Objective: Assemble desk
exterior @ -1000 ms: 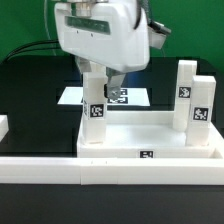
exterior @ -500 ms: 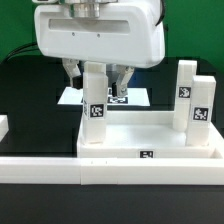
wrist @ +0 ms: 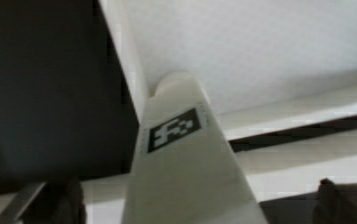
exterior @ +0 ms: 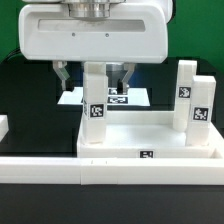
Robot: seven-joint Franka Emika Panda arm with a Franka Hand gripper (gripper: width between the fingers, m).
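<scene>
Desk [exterior: 150, 135] kept its upright leg [exterior: 93, 95] as the gripper [exterior: 90, 75] stayed above it, jaws fully open and empty; that leg looked seated.

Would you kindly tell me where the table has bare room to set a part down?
Free: the black table between the tabletop and the exterior view's left edge. Crowded: the corner leg under the open gripper, the marker board behind, the legs opposite.
</scene>
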